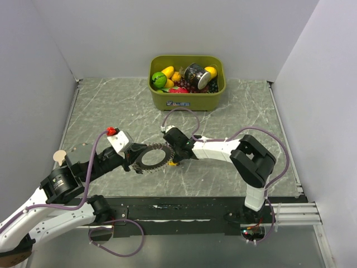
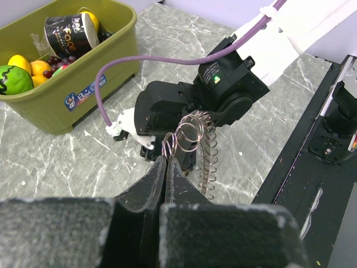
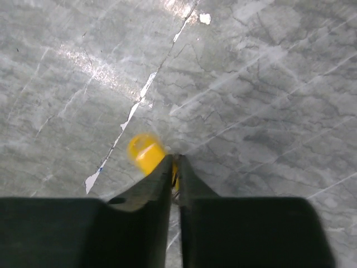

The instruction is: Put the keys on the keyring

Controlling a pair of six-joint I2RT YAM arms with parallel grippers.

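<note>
Above the middle of the table (image 1: 106, 111), between my two arms, the keyring (image 1: 157, 148) was held up, its coiled rim dark against the grey marbled top. My left gripper (image 2: 166, 162) reached in from the near left, and its jaws were pressed together on the small wire loops at the ring's left edge. From the left wrist camera the coil ran away from the fingertips toward the black body of the other arm.

My right gripper (image 3: 174, 163) came in from the right and pointed down at the tabletop below the near right part of the ring. Its jaws were narrow, almost touching, with a sliver of yellow caught between them. That sliver belonged to the yellow key (image 3: 144, 153), whose tag lay on the table against the left finger and looked blurred in the wrist view. I saw no other keys.

At the far edge stood an olive bin (image 1: 187, 101) with toy fruit (image 1: 160, 79) and a dark can (image 1: 195, 73) inside.
</note>
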